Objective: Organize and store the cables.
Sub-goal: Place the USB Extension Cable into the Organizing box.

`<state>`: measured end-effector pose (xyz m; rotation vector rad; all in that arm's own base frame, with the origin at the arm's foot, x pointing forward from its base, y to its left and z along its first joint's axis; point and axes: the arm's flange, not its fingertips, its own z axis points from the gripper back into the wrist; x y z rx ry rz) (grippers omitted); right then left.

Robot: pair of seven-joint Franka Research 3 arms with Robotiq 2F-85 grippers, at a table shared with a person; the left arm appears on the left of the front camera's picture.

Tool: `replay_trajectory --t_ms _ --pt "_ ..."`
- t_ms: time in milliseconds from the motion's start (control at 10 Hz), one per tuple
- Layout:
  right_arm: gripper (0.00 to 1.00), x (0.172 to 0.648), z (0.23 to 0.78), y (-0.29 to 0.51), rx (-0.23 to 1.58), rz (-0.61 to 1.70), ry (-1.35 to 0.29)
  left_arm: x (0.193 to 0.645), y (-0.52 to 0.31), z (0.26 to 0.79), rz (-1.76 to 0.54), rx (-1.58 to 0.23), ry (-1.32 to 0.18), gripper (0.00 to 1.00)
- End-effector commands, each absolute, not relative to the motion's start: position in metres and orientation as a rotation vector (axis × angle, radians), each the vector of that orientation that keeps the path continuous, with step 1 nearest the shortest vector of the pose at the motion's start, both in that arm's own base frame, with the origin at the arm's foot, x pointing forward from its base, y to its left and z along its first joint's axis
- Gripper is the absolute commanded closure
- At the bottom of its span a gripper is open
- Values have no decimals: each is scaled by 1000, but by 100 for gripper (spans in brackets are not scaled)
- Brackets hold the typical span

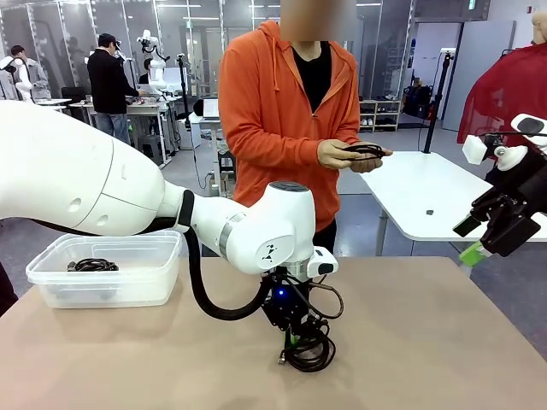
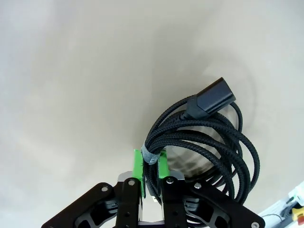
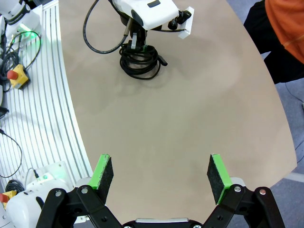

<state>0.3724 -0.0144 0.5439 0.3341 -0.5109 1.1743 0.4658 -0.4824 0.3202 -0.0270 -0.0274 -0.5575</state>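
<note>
A coiled black braided cable (image 2: 209, 142) with a grey tie and a black plug lies on the tan table; it is also the cable (image 1: 309, 348) in the front view and the cable (image 3: 140, 61) in the right wrist view. My left gripper (image 2: 150, 164) is shut on this cable at its grey tie, pointing down at the table. Another coiled cable (image 1: 92, 265) lies in the clear plastic box (image 1: 51, 278). The person across the table holds a third cable (image 1: 366, 151) in both hands. My right gripper (image 3: 160, 173) hangs open above the table's right side, holding nothing.
The clear box stands at the table's left. A white table (image 1: 410, 192) stands behind on the right. A grooved white rail with a red-button box (image 3: 18, 76) runs along the table's edge in the right wrist view.
</note>
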Motion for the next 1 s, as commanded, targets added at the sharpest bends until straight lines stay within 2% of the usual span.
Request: replay_trajectory --t_ms 0,500,900 --pt "0 375 545 -13 332 1167 -517 468 -480 330 -554 -36 -74 100" --pt "0 375 545 -13 332 1167 -517 459 -439 440 -723 -3 -150 100" --pt "0 375 545 -13 332 1167 -517 466 -442 458 -707 -5 -173 100"
